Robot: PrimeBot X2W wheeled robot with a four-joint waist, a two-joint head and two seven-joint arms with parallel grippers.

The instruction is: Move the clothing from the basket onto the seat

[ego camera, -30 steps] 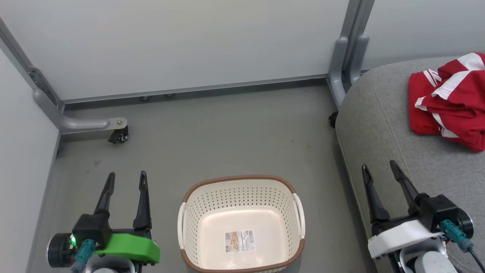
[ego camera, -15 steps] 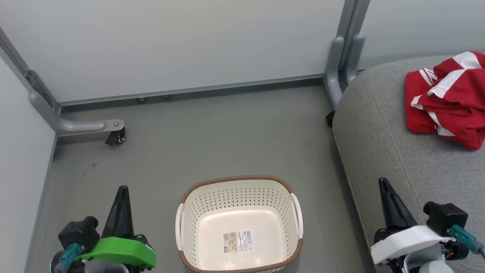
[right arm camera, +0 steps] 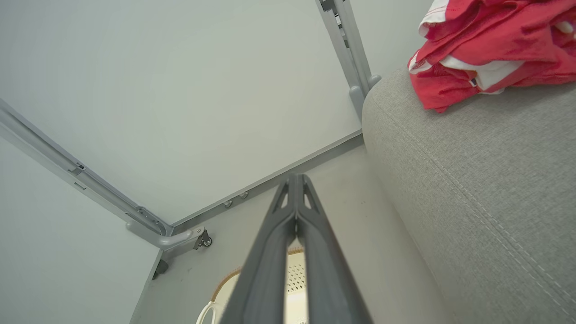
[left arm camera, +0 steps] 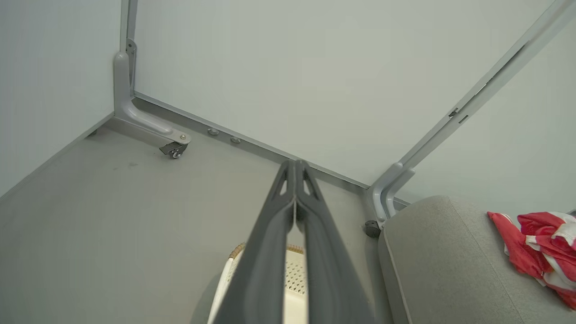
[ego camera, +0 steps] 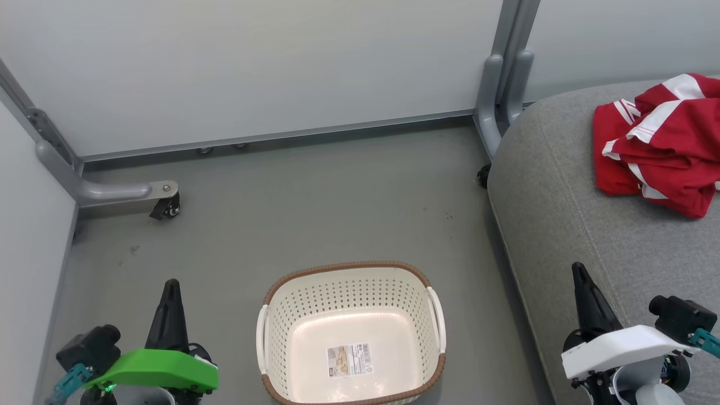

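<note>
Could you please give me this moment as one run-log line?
basket: empty | clothing: on seat | left gripper: jaws shut | right gripper: jaws shut

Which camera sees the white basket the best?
The head view. It looks down into the basket, so you see almost its whole brown rim, the holes and the sticker on its floor. The wrist views catch a small piece of it behind the shut left gripper and right gripper.

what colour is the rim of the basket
Brown, with a woven look, above cream-white perforated walls; the basket rim shows best in the head view.
</note>
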